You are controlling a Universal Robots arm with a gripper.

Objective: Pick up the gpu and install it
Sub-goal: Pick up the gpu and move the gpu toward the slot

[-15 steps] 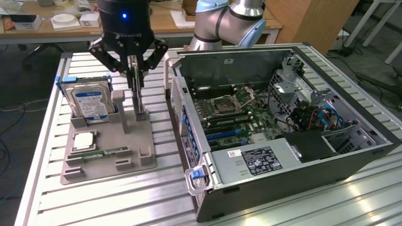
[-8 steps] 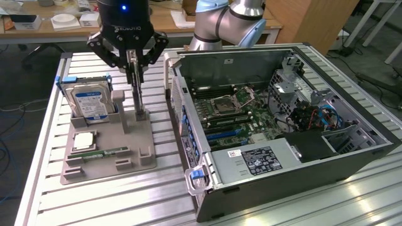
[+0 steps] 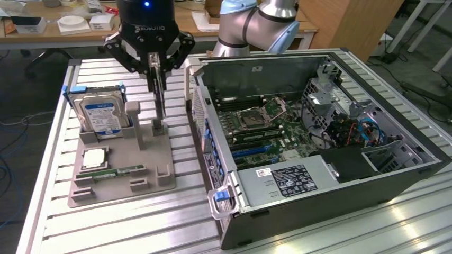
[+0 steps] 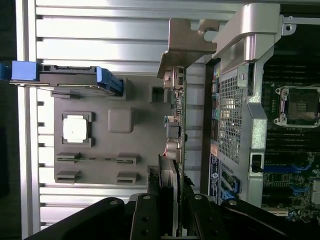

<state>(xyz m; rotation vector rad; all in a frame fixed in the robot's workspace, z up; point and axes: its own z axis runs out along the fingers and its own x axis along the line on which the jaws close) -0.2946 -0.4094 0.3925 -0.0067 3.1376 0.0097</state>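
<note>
Slatted aluminium table [image 3: 127,222] carries a holder tray and a computer case. The gpu [image 3: 156,98] stands on edge above it. In the exterior view it shows end-on, as 1 thin vertical strip. The gripper [image 3: 155,66] comes straight down on it, its 2 fingers clamped against the card's 2 faces. In the wrist view the grip sits toward the end away from the silver bracket [image 4: 187,37]. The card's lower edge is right at a post of the grey holder tray [image 3: 120,185]; we cannot tell whether it rests there or hangs just clear.

On the exterior view's left of the card, 1 hard drive [image 3: 101,114] with a blue-white label stands upright in the tray in blue rails. Nearer the camera, 1 square silver CPU chip [image 3: 95,157] lies flat in its pocket. Next to it, 1 memory stick [image 3: 113,172] lies in a slot.

Just beside the tray, on the exterior view's right, the open computer case [image 3: 318,211] lies on its side. Its motherboard [image 3: 282,127] faces up, with the CPU socket [image 3: 258,114] near the middle and the labelled power supply [image 3: 293,180] toward the camera. Behind the table we see the robot arm [image 3: 254,24] and a wooden desk [image 3: 71,32] with small boxes.
</note>
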